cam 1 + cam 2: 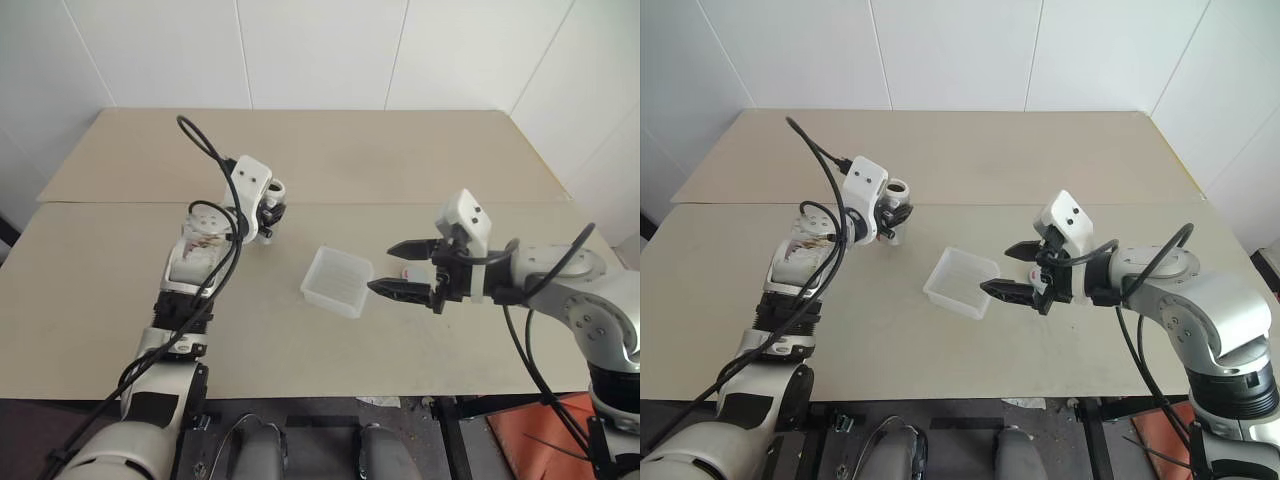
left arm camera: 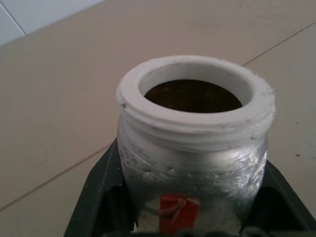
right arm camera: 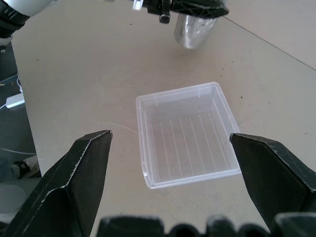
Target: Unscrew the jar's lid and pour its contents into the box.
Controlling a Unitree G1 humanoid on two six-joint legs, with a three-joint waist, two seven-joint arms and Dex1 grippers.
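We pinched the jar [image 2: 192, 163], lidless and upright, in our left gripper [image 1: 892, 218] beyond the box [image 1: 960, 281]; rigid, slick metal, best held mid-body; our right gripper [image 1: 400, 268] stood spread beside the box

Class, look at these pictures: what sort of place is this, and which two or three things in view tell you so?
Probably a robot test room or lab, not a home. A bare beige table stands against plain white panelled walls. The only items on show are an opened jar in the left claw, a plastic box and a small white-and-red item by the right claw.
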